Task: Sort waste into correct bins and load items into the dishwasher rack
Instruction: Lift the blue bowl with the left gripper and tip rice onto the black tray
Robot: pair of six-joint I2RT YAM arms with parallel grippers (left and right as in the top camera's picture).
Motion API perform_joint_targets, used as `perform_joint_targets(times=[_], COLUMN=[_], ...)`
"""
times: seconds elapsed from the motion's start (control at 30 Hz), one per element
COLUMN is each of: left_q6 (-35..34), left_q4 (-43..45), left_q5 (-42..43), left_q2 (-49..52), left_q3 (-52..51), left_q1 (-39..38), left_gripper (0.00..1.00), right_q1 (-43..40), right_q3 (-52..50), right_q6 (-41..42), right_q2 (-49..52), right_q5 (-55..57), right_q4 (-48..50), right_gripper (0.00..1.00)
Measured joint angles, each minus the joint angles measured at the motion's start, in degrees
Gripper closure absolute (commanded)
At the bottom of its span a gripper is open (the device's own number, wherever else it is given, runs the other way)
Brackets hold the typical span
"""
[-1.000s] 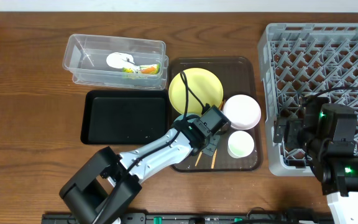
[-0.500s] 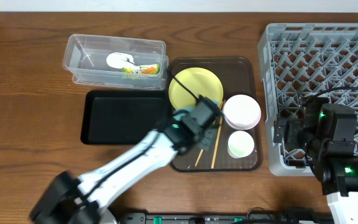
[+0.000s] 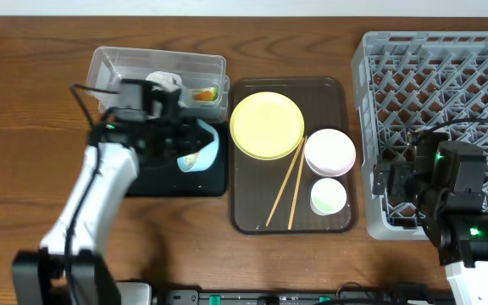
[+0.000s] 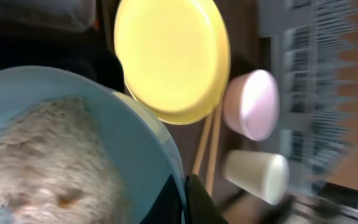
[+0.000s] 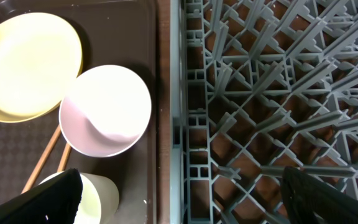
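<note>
Left hand [image 3: 180, 141] is clamped on the rim of the light blue bowl [image 3: 202, 146]. Wrist view shows one finger [image 4: 196, 198] outside the wall; the inner one is visible too. The bowl hangs tilted on edge over the right end of the black tray [image 3: 155, 174], opening turned down-left. The rice grains [image 4: 36, 155] are in the bowl, heaped against the low side. My read: the tilt is there to dump the food into the tray, which makes that the food bin.

The clear tub [image 3: 113, 80] just behind holds the white scrap [image 3: 166, 81] and the wrapper [image 3: 203, 95], so dry waste looks sorted.

Right hand [image 5: 179, 186] is spread wide and empty, parked over the near-left edge of the dishwasher rack [image 3: 447, 68], likely waiting for dishes.

Nothing is racked yet. The yellow plate [image 3: 267, 125], chopsticks [image 3: 288, 185], pinkish-white bowl [image 3: 329, 152] and white cup [image 3: 328, 196] all sit on the brown serving tray [image 3: 248, 222], between the two hands. The chopsticks lean against the plate's edge. The pinkish bowl and cup are nearest the right hand, just across the rack wall.
</note>
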Motion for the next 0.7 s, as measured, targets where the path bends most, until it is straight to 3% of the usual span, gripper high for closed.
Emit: perform_joint_targets(times=[0.3, 0.53, 0.7], left_q6=[5.0, 4.8, -3.4], left_q4=[-2.3, -2.3, -2.5], left_q5=[28.6, 38.6, 40.8], left_q2=[17.1, 19.4, 19.4], left_q3=[-1.2, -1.2, -1.2], left_q1=[13.6, 17.1, 18.6], left_gripper=[0.94, 0.94, 0.94], right_q1=[0.0, 0.0, 0.0], right_q3=[0.0, 0.0, 0.0], right_q6=[0.0, 0.0, 0.0], right_q2=[0.0, 0.0, 0.0], right_q5=[0.0, 0.0, 0.0], right_q4=[0.0, 0.0, 0.0], right_gripper=[0.01, 0.01, 0.01])
